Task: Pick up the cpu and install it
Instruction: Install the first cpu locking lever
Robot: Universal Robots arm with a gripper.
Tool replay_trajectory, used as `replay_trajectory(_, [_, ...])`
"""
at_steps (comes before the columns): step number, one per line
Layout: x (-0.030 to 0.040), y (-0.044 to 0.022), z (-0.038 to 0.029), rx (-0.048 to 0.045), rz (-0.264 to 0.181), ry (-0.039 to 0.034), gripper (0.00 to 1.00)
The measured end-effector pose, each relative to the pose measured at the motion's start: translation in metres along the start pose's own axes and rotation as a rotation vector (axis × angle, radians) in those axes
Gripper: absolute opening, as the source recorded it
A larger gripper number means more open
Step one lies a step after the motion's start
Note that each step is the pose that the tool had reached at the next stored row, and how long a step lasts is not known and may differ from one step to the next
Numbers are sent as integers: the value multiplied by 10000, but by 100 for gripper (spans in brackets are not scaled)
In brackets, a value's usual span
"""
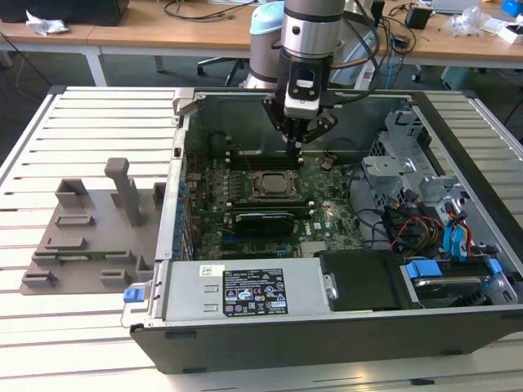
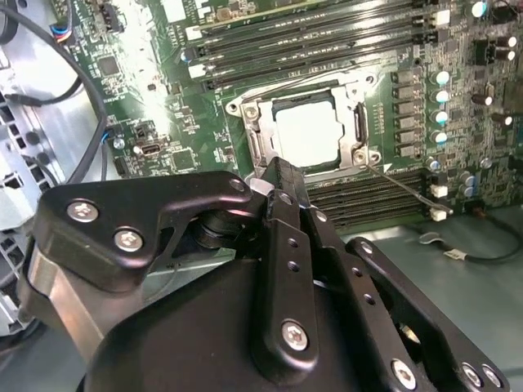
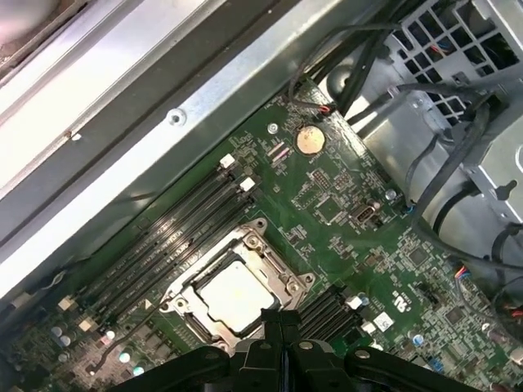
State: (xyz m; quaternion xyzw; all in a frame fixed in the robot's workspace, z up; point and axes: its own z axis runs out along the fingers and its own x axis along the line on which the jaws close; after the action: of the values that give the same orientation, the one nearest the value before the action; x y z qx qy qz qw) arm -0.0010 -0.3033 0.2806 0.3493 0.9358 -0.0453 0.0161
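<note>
Hovering above the green motherboard [image 1: 319,208], your black two-finger gripper [image 1: 299,140] hung over the far edge of the open dark computer case [image 1: 343,327], its fingertips drawn together and clamped on nothing, by my reading of both wrist views. The cpu [image 3: 235,296], a small flat square chip with a silvery-white lid, already lay inside the dark square metal socket frame [image 3: 237,290], seated flat and face up, just below the fingertips in both wrist views.

Risks, as judged: the frame's thin wire lever [image 2: 404,184] looked loose, so the chip seemed unlocked; a jolt to the case could shift it. A descent with the fingers pinched could strike the lid.

Orientation: being square, the chip had no long axis. Its edges ran parallel to the socket frame and to the black memory slots [image 3: 167,241] beside it.
</note>
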Motion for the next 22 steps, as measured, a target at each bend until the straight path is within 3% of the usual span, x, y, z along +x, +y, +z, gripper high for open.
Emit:
replay_trajectory(11, [0,0,0,-83,-1336,-99,11])
replay_trajectory(20, [0,0,0,-127,-2052,-152,11])
replay_trajectory(22, [0,0,0,-173,-2783,-206,11])
